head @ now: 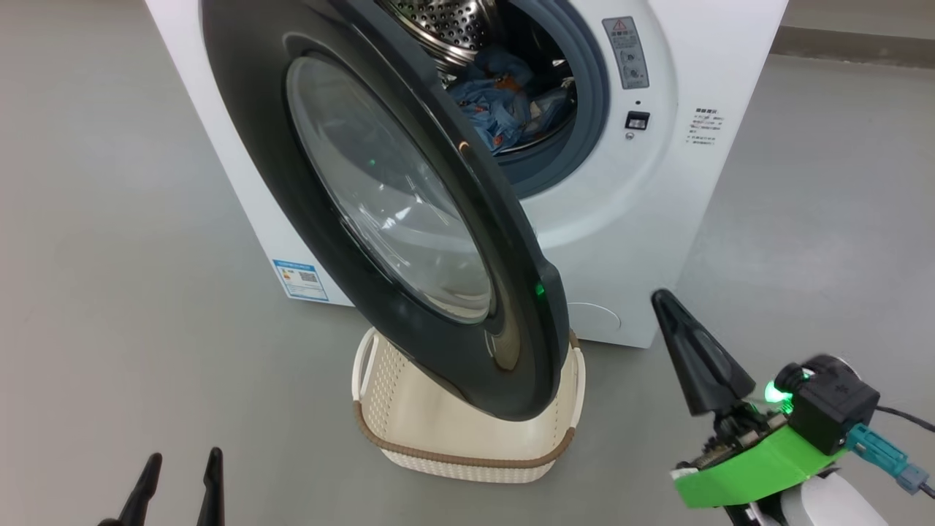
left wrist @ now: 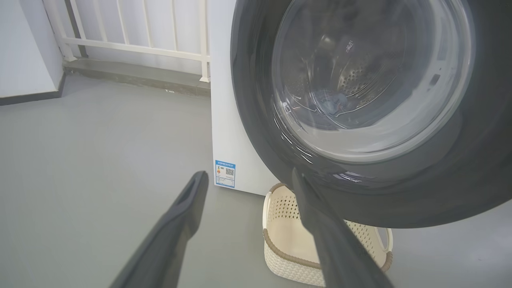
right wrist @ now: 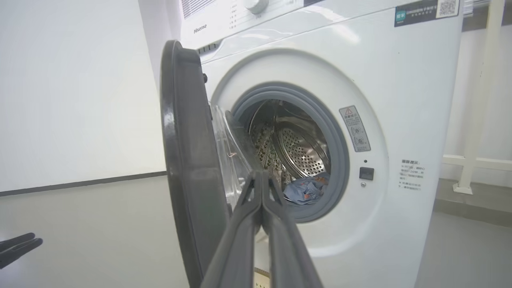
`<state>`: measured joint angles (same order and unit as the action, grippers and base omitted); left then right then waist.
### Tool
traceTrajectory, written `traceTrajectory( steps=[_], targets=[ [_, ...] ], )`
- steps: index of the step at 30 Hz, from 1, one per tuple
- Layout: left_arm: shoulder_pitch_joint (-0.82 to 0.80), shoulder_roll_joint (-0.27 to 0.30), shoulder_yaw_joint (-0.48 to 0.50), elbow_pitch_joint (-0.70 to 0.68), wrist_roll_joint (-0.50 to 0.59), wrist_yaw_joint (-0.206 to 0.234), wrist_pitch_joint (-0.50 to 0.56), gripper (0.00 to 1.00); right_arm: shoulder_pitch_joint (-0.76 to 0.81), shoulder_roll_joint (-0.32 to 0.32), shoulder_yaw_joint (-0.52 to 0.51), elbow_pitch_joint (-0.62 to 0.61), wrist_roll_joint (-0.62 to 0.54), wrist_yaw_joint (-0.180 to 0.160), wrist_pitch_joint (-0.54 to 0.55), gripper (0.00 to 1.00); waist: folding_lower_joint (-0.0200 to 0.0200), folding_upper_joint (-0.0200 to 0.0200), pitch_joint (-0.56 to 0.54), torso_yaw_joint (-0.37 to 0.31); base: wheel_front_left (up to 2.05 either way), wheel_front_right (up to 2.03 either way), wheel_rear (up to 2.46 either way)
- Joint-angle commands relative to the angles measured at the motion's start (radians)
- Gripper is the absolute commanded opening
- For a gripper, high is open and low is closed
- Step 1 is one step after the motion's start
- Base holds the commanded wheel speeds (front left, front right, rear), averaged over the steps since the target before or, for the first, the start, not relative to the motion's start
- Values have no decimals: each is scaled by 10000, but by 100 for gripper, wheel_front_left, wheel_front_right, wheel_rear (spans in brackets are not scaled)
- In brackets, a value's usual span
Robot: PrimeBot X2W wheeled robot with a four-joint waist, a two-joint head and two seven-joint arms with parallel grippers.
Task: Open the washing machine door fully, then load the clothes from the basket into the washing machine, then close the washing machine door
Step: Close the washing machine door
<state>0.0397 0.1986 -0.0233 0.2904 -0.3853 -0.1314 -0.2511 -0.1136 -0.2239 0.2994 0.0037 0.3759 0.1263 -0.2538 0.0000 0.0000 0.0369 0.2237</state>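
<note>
Lower left: left gripper [head: 182,475], fingers spread wide, nothing between them. Blue label [head: 299,280] low on left corner of washing machine [head: 643,212] front. Door [head: 248,146] hinged at left, standing partly open, lower edge hanging over basket [head: 453,459]. Basket on floor just in front of washing machine, partly hidden under door. Clothes [head: 497,109] inside drum, at bottom, past door edge. Lower right: right gripper [head: 661,299], fingers pressed together, clamped on nothing, clear of door and washing machine.
</note>
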Motion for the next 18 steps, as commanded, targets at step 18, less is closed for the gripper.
traceTrajectory(
  steps=[18],
  targets=[
    [-7, -75, 331, -450, 156, 8, -107, 100, -1031, 124, 2979, -1700, 336, 44, -80, 0, 0, 0, -247, 436, 0, 0, 0]
  ],
)
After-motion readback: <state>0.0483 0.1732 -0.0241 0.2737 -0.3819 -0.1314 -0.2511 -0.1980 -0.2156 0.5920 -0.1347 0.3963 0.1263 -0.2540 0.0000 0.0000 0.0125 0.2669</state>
